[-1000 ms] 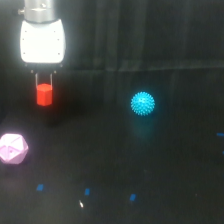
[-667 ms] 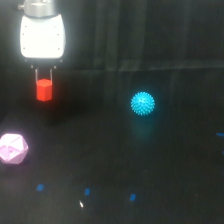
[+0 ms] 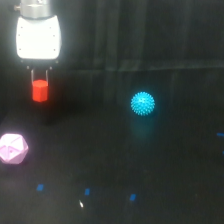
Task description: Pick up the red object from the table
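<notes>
Up at ten o'clock, the end effector (image 3: 40,80) is clamped on one red block (image 3: 39,91), held above the black tabletop (image 3: 165,165). One spiky cyan ball (image 3: 143,103) sits near centre; one pink polyhedron (image 3: 12,148) lies at eight o'clock.

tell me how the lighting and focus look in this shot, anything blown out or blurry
Exterior view: dim overall, with the black table swallowing detail; the white gripper housing is overexposed and glowing; the red object, cyan spiky ball and pink polyhedron all look soft-edged and slightly blurred.
</notes>
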Available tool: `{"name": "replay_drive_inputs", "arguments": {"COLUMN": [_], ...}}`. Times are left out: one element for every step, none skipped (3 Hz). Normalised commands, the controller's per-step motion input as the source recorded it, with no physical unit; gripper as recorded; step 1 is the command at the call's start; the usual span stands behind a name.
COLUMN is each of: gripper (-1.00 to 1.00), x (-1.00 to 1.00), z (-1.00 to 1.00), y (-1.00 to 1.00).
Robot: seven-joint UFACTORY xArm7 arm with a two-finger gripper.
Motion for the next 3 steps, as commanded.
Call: {"name": "replay_drive_inputs", "arguments": {"gripper": [-0.82, -0.80, -1.00], "x": [0.24, 0.47, -0.49], "z": [0.35, -0.16, -0.49], "y": [0.37, 0.35, -0.22]}}
